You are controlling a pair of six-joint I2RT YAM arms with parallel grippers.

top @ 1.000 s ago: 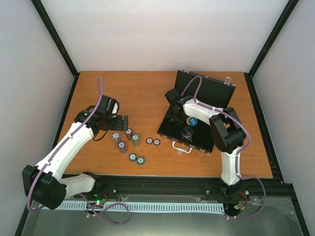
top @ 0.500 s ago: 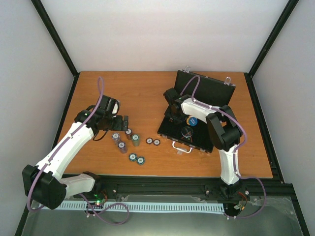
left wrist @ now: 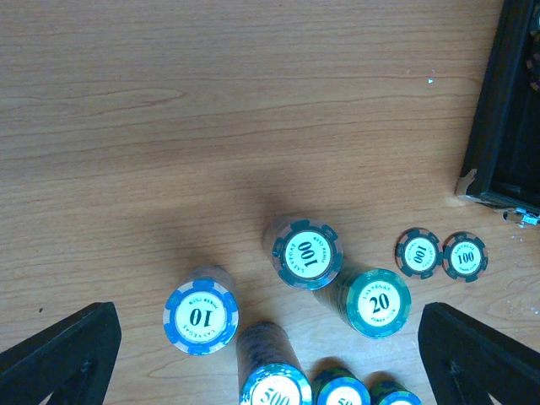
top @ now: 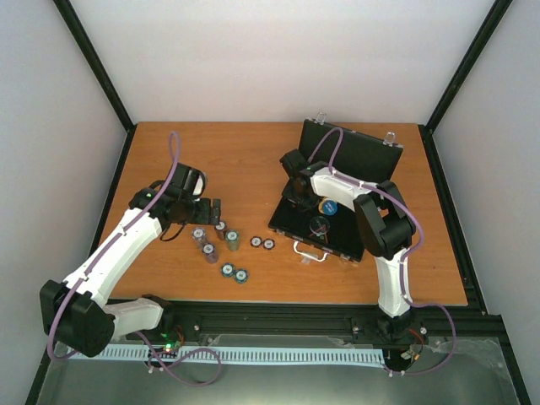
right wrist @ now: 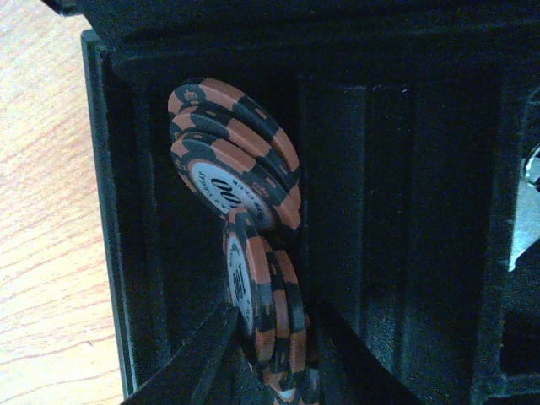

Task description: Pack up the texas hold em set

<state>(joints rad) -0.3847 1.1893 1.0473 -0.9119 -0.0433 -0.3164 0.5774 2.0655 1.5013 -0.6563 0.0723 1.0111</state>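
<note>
Eight chip groups are counted on the wood-grain desk [top: 253, 160], left of centre toward its near edge. Four are upright stacks [left wrist: 308, 253] of round, edge-striped chips marked 10, 100, 20 and 500. Four are low chips laid in two pairs, one pair [left wrist: 441, 255] marked 100.

One flat black hinged case [top: 371, 160] is noted open toward the desk's far right corner, its lid raised and a silver handle [top: 310, 251] on its near side. The interior is lined in matt black and moulded into ribbed slots. One blue round disc [top: 329, 207] lies in the base. In the slot by the case's left wall, orange-and-black chips stand on edge in two groups: an upper group [right wrist: 232, 160] of about three, leaning, and a lower group [right wrist: 261, 325] whose count cannot be told.

The right gripper [right wrist: 278, 308] is drawn narrow onto the lower group, one finger against each side. The left gripper [top: 213, 209] is held spread wide over the stacks, with nothing gripped between its fingers [left wrist: 59, 354].
</note>
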